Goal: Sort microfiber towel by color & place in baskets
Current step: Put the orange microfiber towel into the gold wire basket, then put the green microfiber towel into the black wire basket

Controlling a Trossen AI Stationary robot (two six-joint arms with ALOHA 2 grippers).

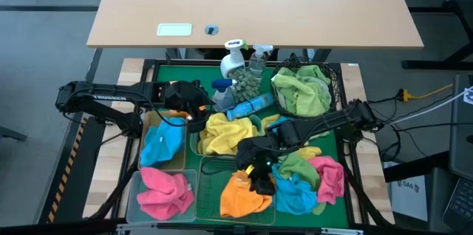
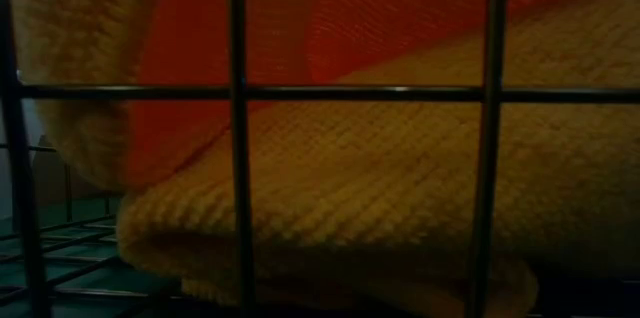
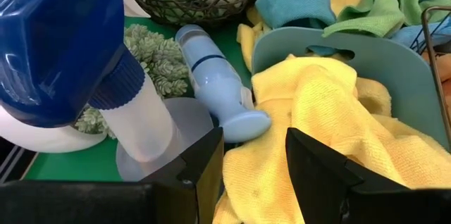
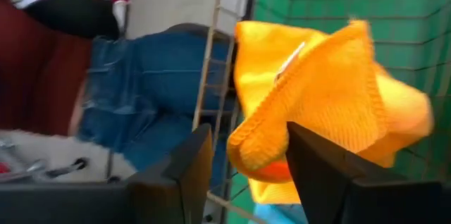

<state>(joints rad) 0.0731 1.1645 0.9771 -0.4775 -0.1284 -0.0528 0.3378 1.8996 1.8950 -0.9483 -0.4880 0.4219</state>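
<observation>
My right gripper [image 1: 256,174] [image 4: 246,175] is open above the green wire basket [image 1: 214,191]. An orange towel [image 1: 242,196] [image 4: 317,104] lies bunched in that basket, and the low view shows it [image 2: 350,188] behind the basket's bars. My left gripper [image 1: 194,114] [image 3: 254,175] is open above the yellow towels [image 3: 331,125] heaped in the teal tub [image 3: 416,76]. A blue towel [image 1: 161,142] lies in the tan tray. Pink towels [image 1: 164,194] fill the clear bin. Green towels [image 1: 303,91] sit in the black mesh basket. My right gripper has a fold of the orange towel [image 4: 257,157] between its open fingers; I cannot tell whether they touch it. My left gripper has the yellow towel [image 3: 257,182] under its open fingers; I cannot tell whether they touch it.
Loose pink [image 1: 330,177], blue [image 1: 295,196] and green [image 1: 299,165] towels lie on the green mat beside the wire basket. Spray bottles [image 1: 235,61] and a light-blue bottle [image 3: 211,76] lying on its side crowd the far middle. A person in jeans [image 4: 148,90] stands beyond the near edge.
</observation>
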